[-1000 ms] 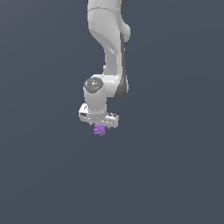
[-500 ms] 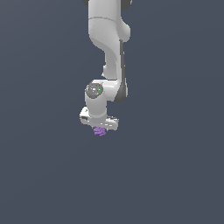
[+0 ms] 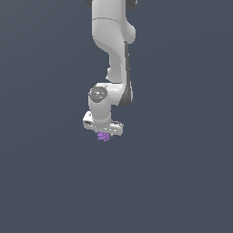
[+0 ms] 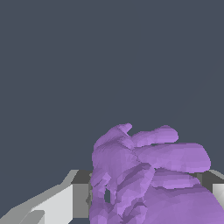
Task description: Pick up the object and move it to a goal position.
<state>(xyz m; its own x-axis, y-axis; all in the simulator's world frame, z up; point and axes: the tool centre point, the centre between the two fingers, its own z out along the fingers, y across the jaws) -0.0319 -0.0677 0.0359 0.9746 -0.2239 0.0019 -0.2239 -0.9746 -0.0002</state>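
Your white arm point(image 3: 111, 68) hangs down; its tool point(image 3: 104, 133) is clamped on the purple lumpy object point(image 3: 103, 136), whose ridged lobes fill the lower middle and right of your wrist view.

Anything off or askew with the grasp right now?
Nothing stands out. The small lumpy purple object sits between the fingers of the white end effector, under the arm; in the wrist view it fills the gap. No damage visible.

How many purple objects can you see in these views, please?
1. The purple object sits directly under the white gripper in the exterior view and fills the near part of the wrist view, between the fingers. Nothing else purple shows, though the arm could hide something.
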